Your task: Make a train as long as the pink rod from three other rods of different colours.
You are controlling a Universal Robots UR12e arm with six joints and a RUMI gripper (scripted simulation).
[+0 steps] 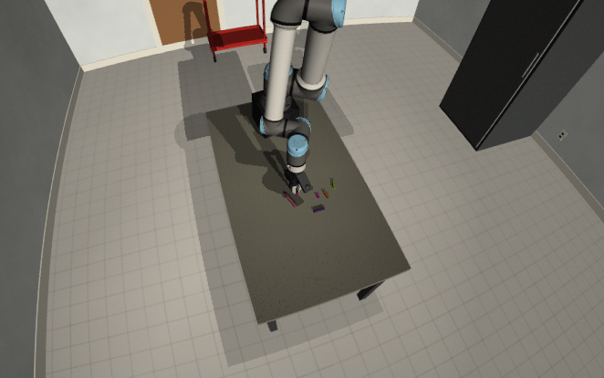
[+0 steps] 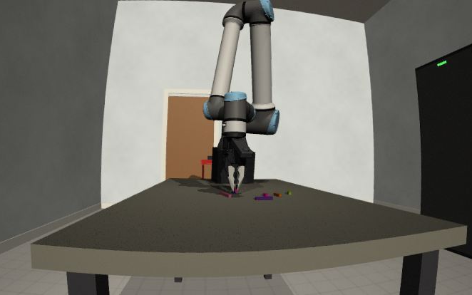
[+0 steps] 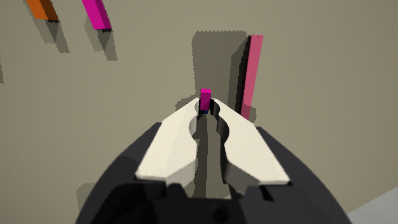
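Note:
My gripper (image 1: 296, 191) (image 2: 235, 188) (image 3: 204, 99) is shut on a magenta rod (image 2: 235, 191) (image 3: 205, 95), low over the table. A bit of blue rod (image 2: 233, 192) (image 3: 204, 112) shows by the fingertips, mostly hidden; whether it touches the held rod I cannot tell. The pink rod (image 1: 290, 199) (image 2: 225, 194) (image 3: 253, 70) lies beside the gripper. A second magenta rod (image 1: 317, 194) (image 2: 265, 194) (image 3: 97, 14), an orange rod (image 1: 326, 194) (image 2: 277, 194) (image 3: 41, 10), a lime rod (image 1: 333, 183) (image 2: 289, 192) and a purple rod (image 1: 318, 209) (image 2: 264, 198) lie apart from one another.
The rods lie around the middle of the table (image 1: 313, 272) (image 2: 237, 227). The arm's base stands at its back edge. A red cart (image 1: 238, 38) and a black cabinet (image 1: 496, 79) (image 2: 446, 146) stand away from the table.

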